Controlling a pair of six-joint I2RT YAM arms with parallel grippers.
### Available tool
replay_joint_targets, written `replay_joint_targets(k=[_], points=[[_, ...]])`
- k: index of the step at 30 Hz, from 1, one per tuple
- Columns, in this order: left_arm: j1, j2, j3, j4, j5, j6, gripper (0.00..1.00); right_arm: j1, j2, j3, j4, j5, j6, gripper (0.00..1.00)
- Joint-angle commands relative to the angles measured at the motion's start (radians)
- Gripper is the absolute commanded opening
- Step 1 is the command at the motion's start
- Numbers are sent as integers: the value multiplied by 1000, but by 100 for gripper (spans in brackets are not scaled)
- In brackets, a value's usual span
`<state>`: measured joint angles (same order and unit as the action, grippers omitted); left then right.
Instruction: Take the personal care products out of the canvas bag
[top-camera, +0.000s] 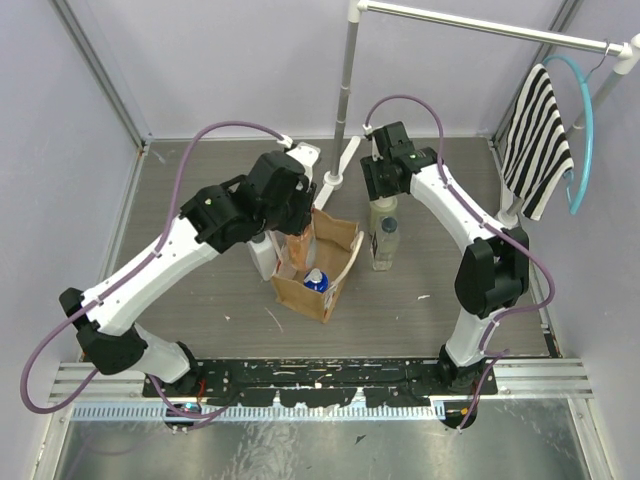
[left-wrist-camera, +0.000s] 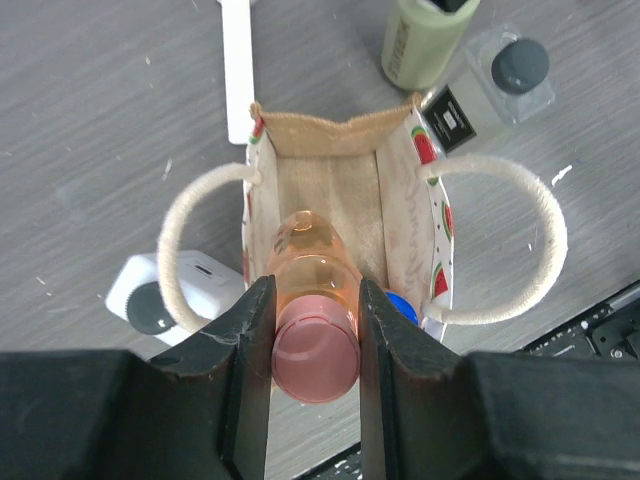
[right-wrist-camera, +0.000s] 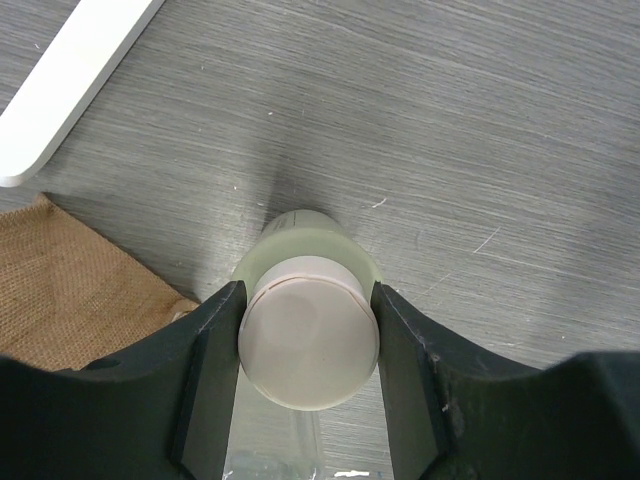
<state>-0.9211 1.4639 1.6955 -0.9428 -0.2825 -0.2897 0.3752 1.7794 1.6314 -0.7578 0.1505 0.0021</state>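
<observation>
The canvas bag (top-camera: 335, 270) stands open mid-table, with cream handles (left-wrist-camera: 545, 250). My left gripper (top-camera: 297, 228) is shut on the slim peach-orange bottle (left-wrist-camera: 318, 262) just below its pink cap (left-wrist-camera: 316, 357), and the bottle's lower part is over the bag's opening (left-wrist-camera: 330, 190). A blue-capped bottle (top-camera: 316, 279) stands inside the bag; its cap also shows in the left wrist view (left-wrist-camera: 401, 304). The white squarish bottle (top-camera: 262, 256) stands left of the bag. My right gripper (right-wrist-camera: 308, 345) is shut on the cream bottle (top-camera: 383, 214) by its beige cap (right-wrist-camera: 308, 345), and the bottle stands on the table right of the bag. The clear grey-capped bottle (top-camera: 386, 246) stands beside it.
A clothes-rack pole (top-camera: 346, 90) with white feet (top-camera: 345, 160) rises behind the bag. A striped cloth (top-camera: 535, 140) and a blue hanger (top-camera: 583, 130) hang at the back right. A metal rail (top-camera: 320, 380) runs along the near edge.
</observation>
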Motion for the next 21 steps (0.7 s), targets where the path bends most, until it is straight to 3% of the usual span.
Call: replay_joint_targets(k=[1, 11, 21], points=[[-2, 2, 139, -14, -70, 65, 0, -6, -34, 4, 118, -16, 12, 23], [2, 65, 420, -163, -144, 99, 0, -10, -33, -42, 136, -38, 26, 23], [10, -56, 446, -241, -298, 49, 0, -10, -20, -49, 139, -58, 43, 23]])
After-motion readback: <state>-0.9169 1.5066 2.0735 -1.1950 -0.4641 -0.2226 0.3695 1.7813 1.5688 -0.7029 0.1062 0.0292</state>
